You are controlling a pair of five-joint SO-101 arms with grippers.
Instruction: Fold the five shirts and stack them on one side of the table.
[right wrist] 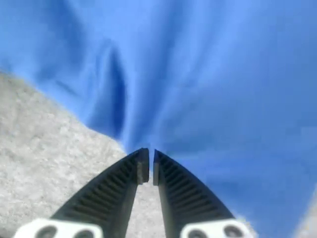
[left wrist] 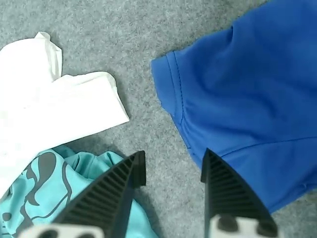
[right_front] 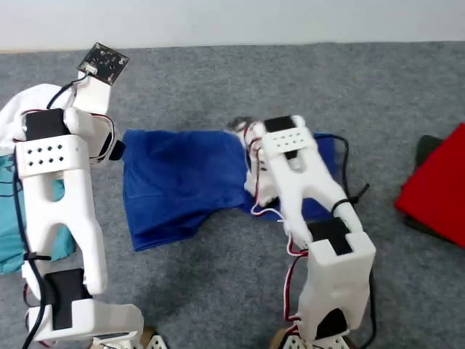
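I've got the right gripper (right wrist: 150, 166) pinched onto the blue shirt (right_front: 182, 182) dead centre; left gripper (left wrist: 171, 168) hangs spread apart at 9 o'clock, beside the white shirt (left wrist: 44, 109) and teal shirt (left wrist: 44, 198).

Grey carpeted table (right_front: 218, 291), white wall (right_front: 290, 22)

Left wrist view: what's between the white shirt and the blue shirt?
Bare grey felt table cover lies between the white fabric shirt and the blue fabric shirt, per the left wrist view.

From high, looking down over the desk (right_front: 218, 291). From each wrist, close, facing down. Shared: the blue shirt (right_front: 182, 182).
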